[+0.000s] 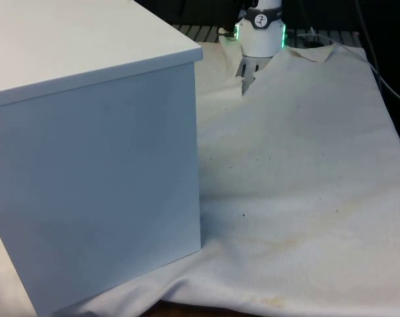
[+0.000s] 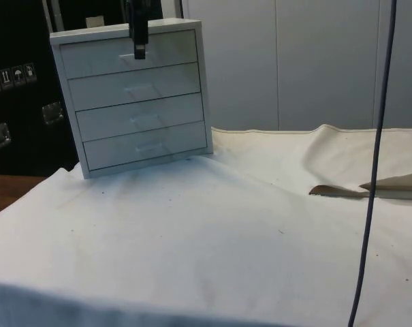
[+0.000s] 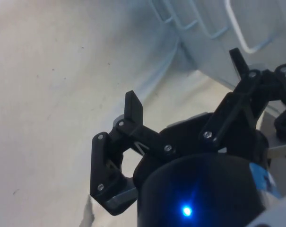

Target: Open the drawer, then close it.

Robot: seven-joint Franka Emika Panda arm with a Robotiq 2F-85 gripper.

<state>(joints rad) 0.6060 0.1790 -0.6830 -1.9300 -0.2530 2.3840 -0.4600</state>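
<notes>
A white chest of drawers (image 2: pixel 134 99) stands on the table, on a white cloth (image 2: pixel 212 231). It has four drawers, one on top of the other. All four look pushed in flat with the front. Each one has a thin pale handle in the middle. In the front view the chest (image 1: pixel 94 165) fills the front view's left and shows a plain side, so no drawers can be seen there.

In the side view the black gripper (image 2: pixel 139 49) hangs down in front of the top drawer (image 2: pixel 127 54), right by its handle. It cannot be told if it touches the handle. In the wrist view the two fingers (image 3: pixel 133 108) stand wide apart, and nothing is between them. The drawer fronts with their white wire handles (image 3: pixel 247 45) are just past the fingertips.

There is lots of bare cloth in front of the chest, in the side view. The cloth has some tiny dark specks. On the right of the side view the far edge of the cloth is folded up in a bump (image 2: pixel 359 187). A dark cable (image 2: pixel 377 157) hangs down near the camera on that side.
</notes>
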